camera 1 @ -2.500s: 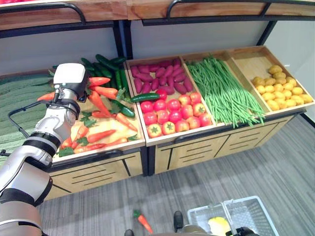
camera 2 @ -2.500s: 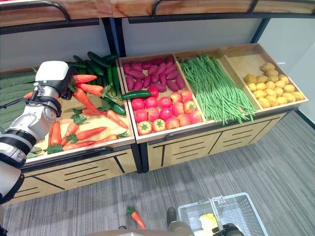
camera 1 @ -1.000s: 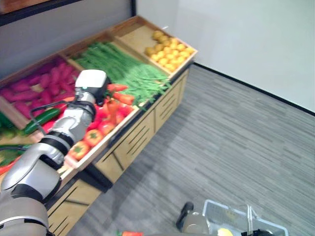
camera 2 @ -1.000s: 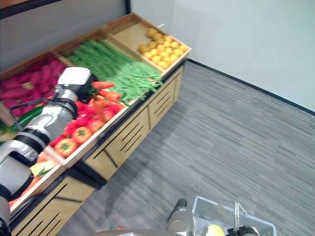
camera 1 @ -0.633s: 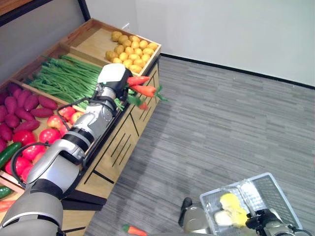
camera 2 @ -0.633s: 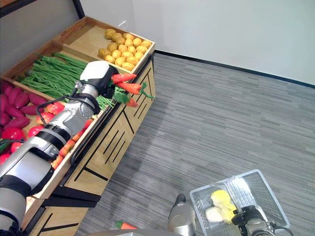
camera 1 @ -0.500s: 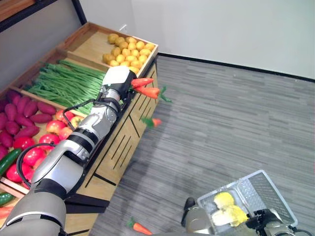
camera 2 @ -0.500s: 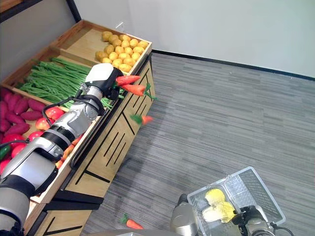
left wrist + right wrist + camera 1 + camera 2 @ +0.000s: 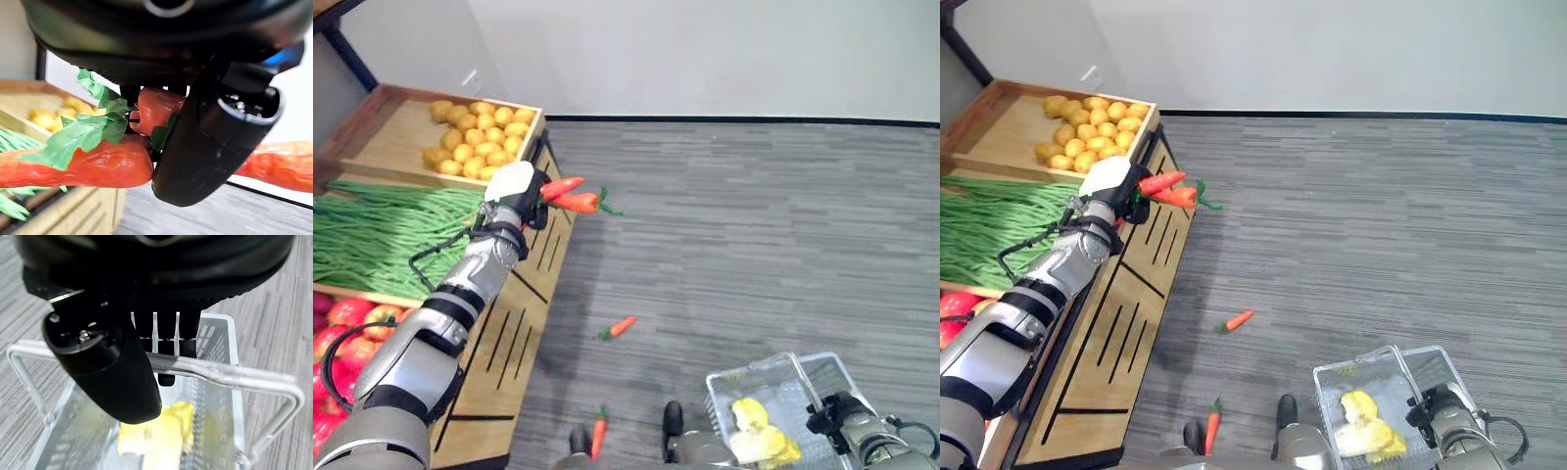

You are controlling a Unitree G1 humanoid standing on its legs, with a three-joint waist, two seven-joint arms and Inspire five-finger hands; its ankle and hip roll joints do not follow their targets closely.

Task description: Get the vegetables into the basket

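While the left hand (image 9: 514, 188) grips a bunch of carrots (image 9: 570, 196) with its fingers curled round them, held out past the edge of the produce stand (image 9: 514, 323) and above the grey floor (image 9: 754, 245), the load has not reached the basket (image 9: 1386, 392). That basket hangs low on the robot's right, well apart from the carrots; the right hand (image 9: 117, 367) is closed on its handle (image 9: 220, 372), as the right wrist view shows. Yellow produce (image 9: 1363, 421) already lies inside. Two loose carrots lie on the floor, one (image 9: 619, 327) between the stand and the basket, another (image 9: 597, 431) nearer the robot. In my judgement the task is partly done: the held carrots await delivery, the floor carrots need recovery, and the bin of green beans looks full, that of potatoes (image 9: 475, 137) partly empty.
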